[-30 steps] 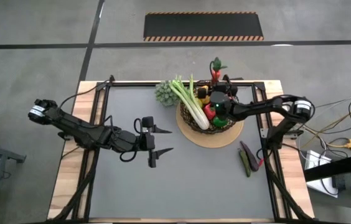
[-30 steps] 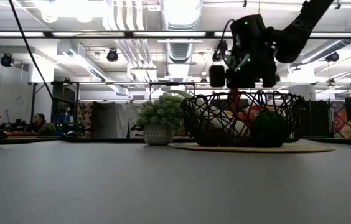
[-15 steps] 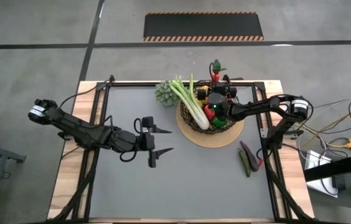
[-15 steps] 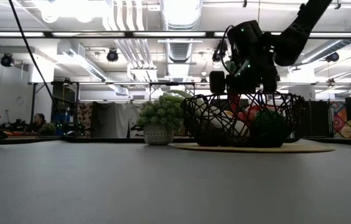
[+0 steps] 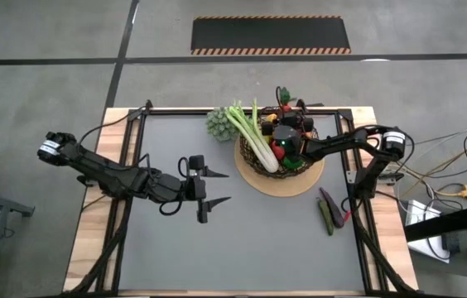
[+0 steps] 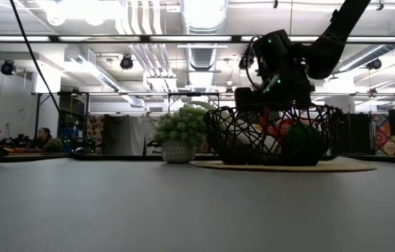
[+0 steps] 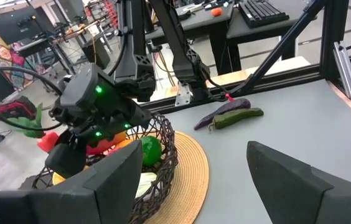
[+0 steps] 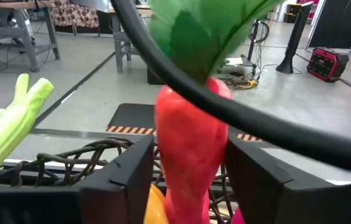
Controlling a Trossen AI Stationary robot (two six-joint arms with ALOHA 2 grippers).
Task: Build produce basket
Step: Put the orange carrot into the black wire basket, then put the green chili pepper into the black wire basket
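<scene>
Radish [image 8: 191, 149] between right tool [image 8: 185, 177] fingers

- One wire basket [image 5: 300, 161], sitting on one round woven mat [image 5: 287, 184].
- Two robot arms; two grippers: left [image 5: 217, 187], right [image 5: 284, 102].
- Two loose vegetables on the table: one green [image 5: 325, 217], one purple [image 5: 334, 204].
- One small potted plant [image 5: 217, 123].
- One leek-like stalk [image 5: 254, 136].

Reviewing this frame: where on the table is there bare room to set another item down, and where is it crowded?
Bare grey table lies along the near edge, between the left gripper and the two loose vegetables. It is crowded at the basket on its mat, where the right gripper holds a red vegetable.
</scene>
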